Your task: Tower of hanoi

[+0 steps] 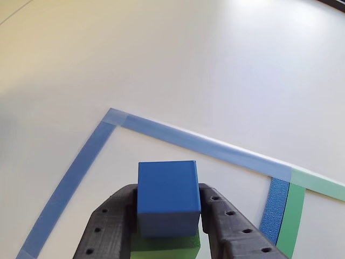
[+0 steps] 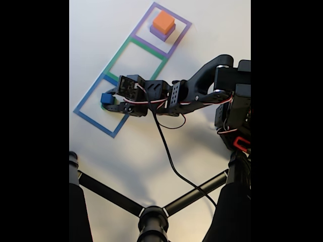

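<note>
Claw (image 1: 168,224) grips the blue cube (image 1: 168,197) atop a green block (image 1: 167,245) inside the blue taped square (image 2: 91,98) — the orange-on-purple stack (image 2: 163,25) lies toward one o'clock in the fixed view.

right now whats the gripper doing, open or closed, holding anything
Gripper: closed on the blue cube, over the blue taped square. A green block sits right under the cube; whether the fingers also grip it cannot be told.
</note>
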Action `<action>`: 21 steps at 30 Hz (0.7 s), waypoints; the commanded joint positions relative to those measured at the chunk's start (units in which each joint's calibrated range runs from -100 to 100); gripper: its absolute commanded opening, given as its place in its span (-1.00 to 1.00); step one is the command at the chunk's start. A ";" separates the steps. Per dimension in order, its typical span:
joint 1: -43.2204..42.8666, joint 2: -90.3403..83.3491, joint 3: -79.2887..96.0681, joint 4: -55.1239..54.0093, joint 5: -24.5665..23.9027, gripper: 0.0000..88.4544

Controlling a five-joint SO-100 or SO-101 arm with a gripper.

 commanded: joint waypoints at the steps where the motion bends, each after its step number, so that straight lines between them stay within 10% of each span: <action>1: -0.54 -1.09 -0.10 -1.85 0.94 -0.76; 21: 1.14 -9.02 -0.19 0.41 0.94 -0.38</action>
